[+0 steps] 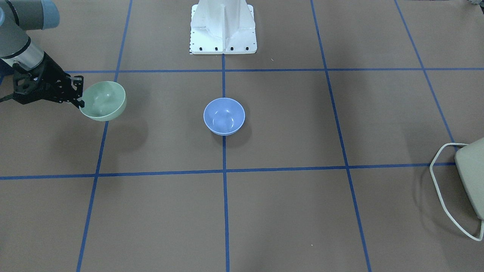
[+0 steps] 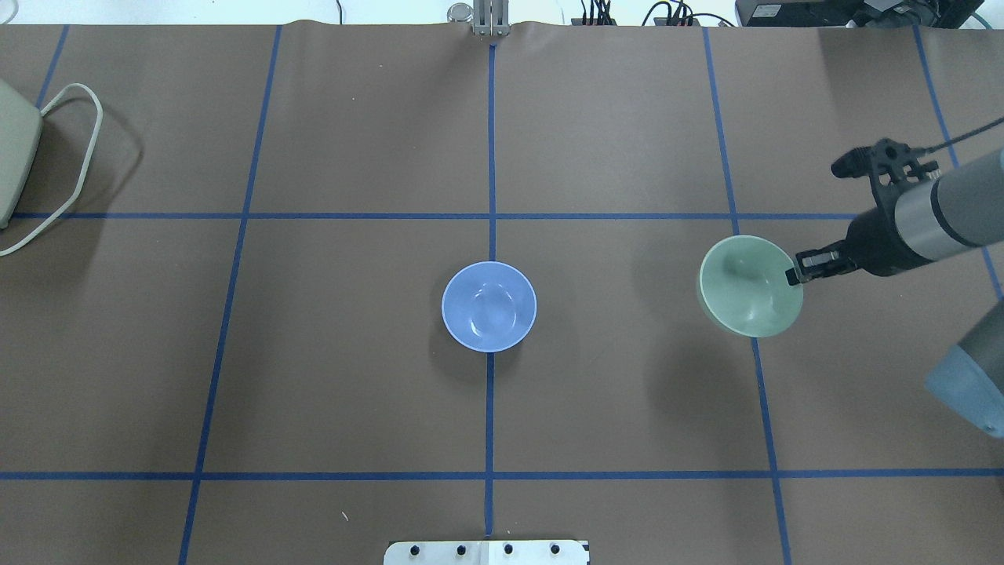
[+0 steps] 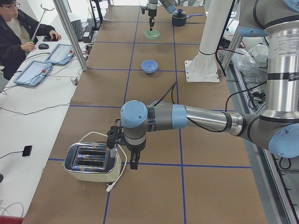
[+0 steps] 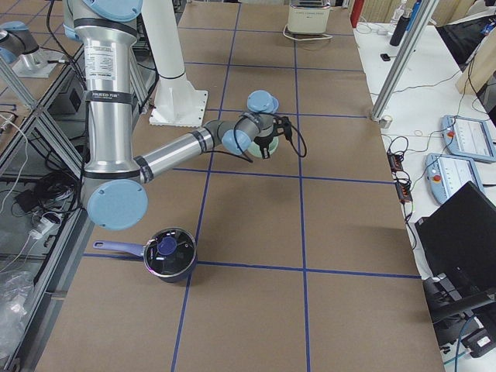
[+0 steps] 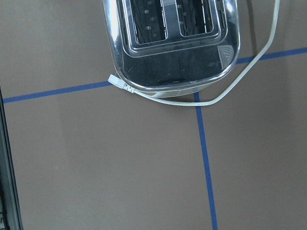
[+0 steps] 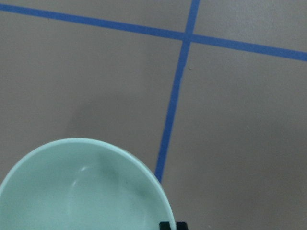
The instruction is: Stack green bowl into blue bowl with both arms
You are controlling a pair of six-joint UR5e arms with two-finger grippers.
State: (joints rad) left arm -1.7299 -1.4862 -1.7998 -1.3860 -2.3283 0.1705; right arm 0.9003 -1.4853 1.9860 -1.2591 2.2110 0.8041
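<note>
Overhead exterior view, starting at its left edge: the toaster (image 2: 11, 153) stands on the brown table (image 2: 353, 377), its pale cord looped on the paper beside it. My left gripper (image 3: 133, 163) hangs just beside that toaster, fingers pointing down. It shows only in the side view along the table, and my left wrist camera catches no fingers, but they are spread wide open. At the middle of the table the blue bowl (image 2: 489, 307) sits upright on the centre line of blue tape, straight out from my white pedestal base (image 2: 486, 552), with nothing in it. Well to its right is the green bowl (image 2: 751, 286), lifted clear of the table so that its shadow falls apart from it on the paper. It is tipped slightly, with its mouth upward. My right gripper (image 2: 794, 276) is clamped on the rim of that bowl at the side nearest my arm, one finger inside the wall and one outside. Farther right, past my right arm, a dark lidded pot (image 4: 170, 253) stands on the table.
</note>
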